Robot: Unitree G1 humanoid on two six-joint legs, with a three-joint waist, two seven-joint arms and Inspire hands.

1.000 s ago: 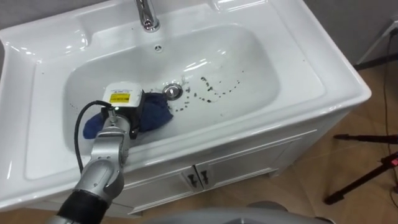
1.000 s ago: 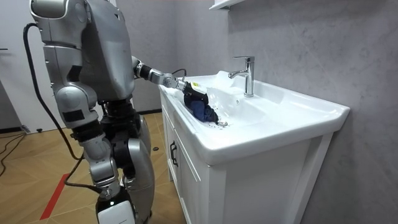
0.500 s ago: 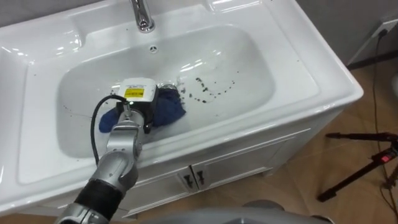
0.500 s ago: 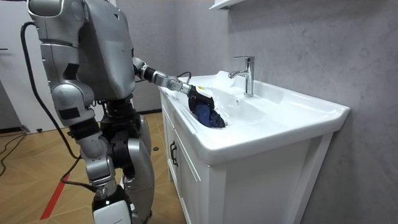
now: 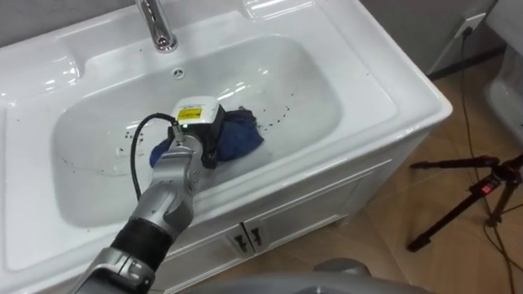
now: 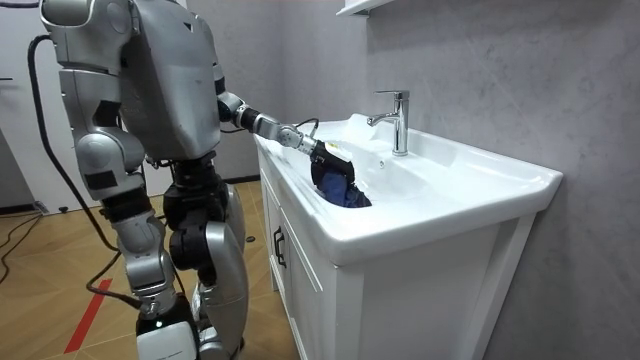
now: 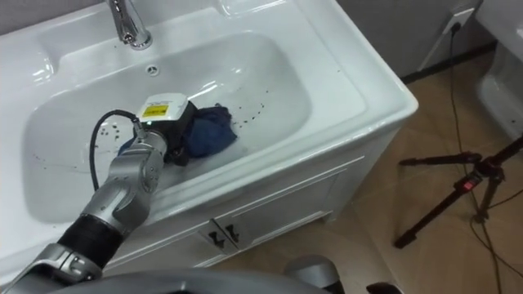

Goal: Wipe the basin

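A white basin (image 5: 359, 90) is set in a cabinet top, with a chrome tap (image 5: 157, 24) at its back. My left hand (image 5: 196, 129) reaches down into the bowl from the lower left, fingers curled into a crumpled blue cloth (image 5: 239, 139) that lies on the basin floor near the middle. In the room view the blue cloth (image 6: 340, 188) hangs below the left hand (image 6: 328, 155) at the basin's near side. A few dark specks (image 5: 286, 106) lie right of the cloth and more specks (image 5: 75, 166) dot the bowl's left part. My right hand (image 6: 160, 325) hangs low at my side.
I stand at the front of the white cabinet (image 6: 300, 290), whose doors (image 5: 245, 238) are closed. A black tripod (image 5: 470, 196) stands on the wooden floor to the right, with a cable running to a wall socket (image 5: 472, 24).
My left hand has slid the cloth to the right across the basin floor, over the drain and onto the dark specks. The eye view has shifted to the right as well.
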